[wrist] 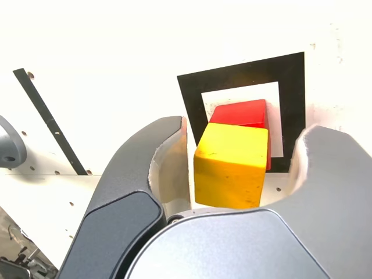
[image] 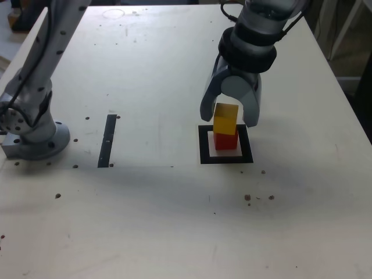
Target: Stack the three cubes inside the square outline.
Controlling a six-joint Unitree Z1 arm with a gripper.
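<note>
A yellow cube [image: 225, 118] [wrist: 231, 165] rests on a red cube [image: 225, 141] [wrist: 241, 112], turned slightly askew on it. The red cube stands on the pale centre of the square outline [image: 204, 145] [wrist: 195, 93]. My gripper [image: 228, 117] [wrist: 245, 129] reaches down over the stack, open, with one jaw on each side of the yellow cube. In the wrist view one jaw lies close against the yellow cube, while a clear gap shows between the cube and the other jaw.
A narrow black strip [image: 107, 139] [wrist: 49, 122] lies on the white table toward the exterior view's left. The arm's grey base [image: 35, 136] stands at the far left edge. Small dark specks dot the table [image: 174, 221].
</note>
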